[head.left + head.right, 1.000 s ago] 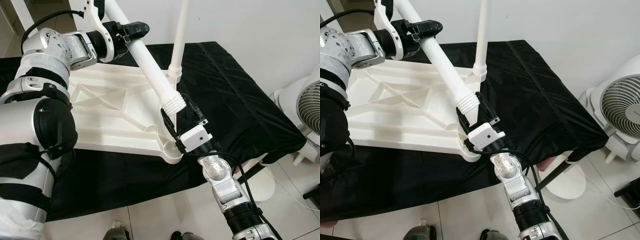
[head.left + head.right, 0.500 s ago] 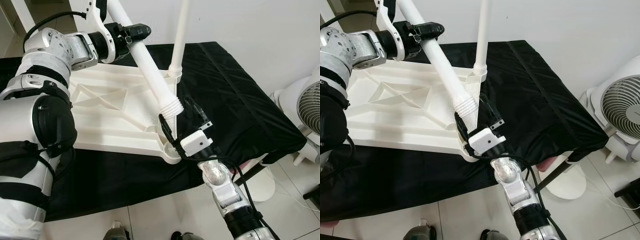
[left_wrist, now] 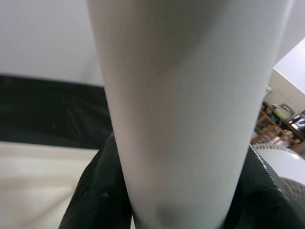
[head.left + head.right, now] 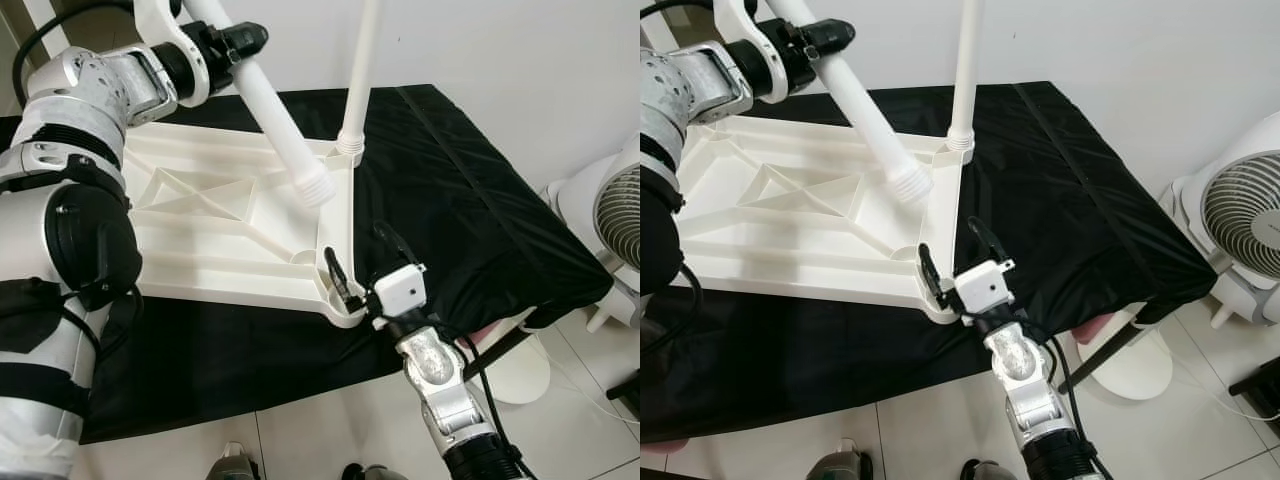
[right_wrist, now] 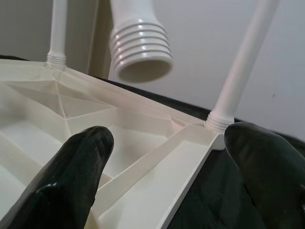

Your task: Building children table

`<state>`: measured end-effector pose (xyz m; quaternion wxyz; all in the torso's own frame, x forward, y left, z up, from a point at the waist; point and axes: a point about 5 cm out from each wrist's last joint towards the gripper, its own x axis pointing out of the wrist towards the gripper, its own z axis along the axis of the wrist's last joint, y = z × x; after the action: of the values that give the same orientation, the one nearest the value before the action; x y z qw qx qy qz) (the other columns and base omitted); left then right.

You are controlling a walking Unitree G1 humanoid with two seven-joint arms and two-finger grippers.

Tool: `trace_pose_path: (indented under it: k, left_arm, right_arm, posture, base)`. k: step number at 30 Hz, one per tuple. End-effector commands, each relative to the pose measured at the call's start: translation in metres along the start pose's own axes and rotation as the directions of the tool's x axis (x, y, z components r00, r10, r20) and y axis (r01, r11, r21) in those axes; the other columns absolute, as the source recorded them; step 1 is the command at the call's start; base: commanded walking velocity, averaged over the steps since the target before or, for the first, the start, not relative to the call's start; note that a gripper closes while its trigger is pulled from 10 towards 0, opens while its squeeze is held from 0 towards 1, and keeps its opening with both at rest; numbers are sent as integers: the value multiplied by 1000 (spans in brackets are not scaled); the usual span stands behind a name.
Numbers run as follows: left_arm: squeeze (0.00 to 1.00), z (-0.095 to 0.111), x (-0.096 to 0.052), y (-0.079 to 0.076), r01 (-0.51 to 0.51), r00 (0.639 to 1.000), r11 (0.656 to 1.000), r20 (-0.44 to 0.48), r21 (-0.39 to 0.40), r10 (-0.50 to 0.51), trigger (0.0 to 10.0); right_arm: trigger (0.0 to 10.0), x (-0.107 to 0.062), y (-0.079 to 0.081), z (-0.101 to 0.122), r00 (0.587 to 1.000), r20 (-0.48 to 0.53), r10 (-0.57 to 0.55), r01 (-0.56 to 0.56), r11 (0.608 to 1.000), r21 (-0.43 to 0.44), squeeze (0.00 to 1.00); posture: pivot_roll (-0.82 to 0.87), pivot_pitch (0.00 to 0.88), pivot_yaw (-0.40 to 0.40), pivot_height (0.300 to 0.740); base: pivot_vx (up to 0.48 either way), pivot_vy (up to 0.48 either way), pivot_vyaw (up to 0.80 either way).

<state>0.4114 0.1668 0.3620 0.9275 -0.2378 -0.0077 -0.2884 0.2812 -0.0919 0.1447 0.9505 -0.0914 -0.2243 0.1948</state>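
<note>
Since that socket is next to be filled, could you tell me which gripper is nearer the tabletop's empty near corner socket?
Right. The right gripper sits open at the corner socket, one finger inside the tabletop rim. The left gripper is up at the far side, holding the loose leg.

I have the upturned tabletop lying flat on the cloth-covered bench, filling its left half. One leg stands upright in the corner socket at 1 o'clock from the tabletop's middle. A second leg hangs tilted above the tabletop — my left gripper holds it at 11 o'clock. My right gripper sits at the near corner (5 o'clock), fingers spread either side of it. A fan stands at 3 o'clock, off the bench.
</note>
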Motion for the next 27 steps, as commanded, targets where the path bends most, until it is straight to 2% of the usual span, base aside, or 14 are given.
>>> trace_pose_path:
  k: [1,4,7,9,11,12,13,15,16,17,20,23,24,27]
  left_arm:
    - [0,9,1,-7,8,999,997,43,72,-11,10000]
    - [0,7,5,-13,29,997,991,71,127,-39,10000]
    - [0,7,5,-13,29,997,991,71,127,-39,10000]
    - [0,1,6,-15,23,993,982,110,188,-45,10000]
    - [0,1,6,-15,23,993,982,110,188,-45,10000]
    - [0,-4,7,-18,28,990,973,127,229,-58,10000]
    - [0,-4,7,-18,28,990,973,127,229,-58,10000]
    - [0,-16,8,-25,-1,981,942,182,335,-64,10000]
    - [0,-16,8,-25,-1,981,942,182,335,-64,10000]
    - [0,-20,9,-28,-14,977,929,201,371,-66,10000]
    - [0,-36,11,-30,-76,973,899,228,431,-28,10000]
    - [0,-40,11,-32,-82,973,894,229,440,-23,10000]
    - [0,-47,11,-36,-111,969,865,248,490,-17,10000]
    - [0,-52,11,-40,-126,965,845,261,520,-17,10000]
  right_arm:
    - [10000,8,-6,2,999,-28,-24,25,998,55,0]
    - [10000,29,-24,7,990,-100,-101,111,988,106,0]
    - [10000,29,-24,7,990,-100,-101,111,988,106,0]
    - [10000,41,-41,5,974,-181,-132,151,984,94,0]
    - [10000,41,-41,5,974,-181,-132,151,984,94,0]
    - [10000,46,-48,6,972,-195,-131,146,988,60,0]
    - [10000,46,-48,6,972,-195,-131,146,988,60,0]
    - [10000,53,-56,12,978,-197,-64,68,998,11,0]
    - [10000,53,-56,12,978,-197,-64,68,998,11,0]
    - [10000,54,-56,15,980,-196,-26,27,1000,1,0]
    - [10000,59,-53,22,979,-199,43,-31,997,64,0]
    - [10000,60,-51,22,978,-202,57,-43,996,73,0]
    - [10000,62,-44,23,971,-209,113,-94,991,97,0]
    - [10000,65,-39,24,967,-211,145,-123,986,116,0]
  posture:
    - [76,0,-3,740]
    - [74,2,-13,740]
    - [74,2,-13,740]
    - [67,9,-23,740]
    - [67,9,-23,740]
    - [65,14,-27,740]
    - [65,14,-27,740]
    - [67,20,-33,740]
    - [67,20,-33,740]
    - [67,20,-33,740]
    - [77,29,-34,740]
    - [80,31,-34,740]
    - [87,35,-21,740]
    - [88,36,-11,740]
  base:
    - [0,0,0]
    - [0,0,0]
    - [0,0,0]
    - [0,0,0]
    - [0,0,0]
    - [0,0,0]
    - [0,0,0]
    - [0,0,0]
    - [0,0,0]
    - [0,0,0]
    - [0,0,0]
    - [0,0,0]
    - [0,0,0]
    - [0,0,0]
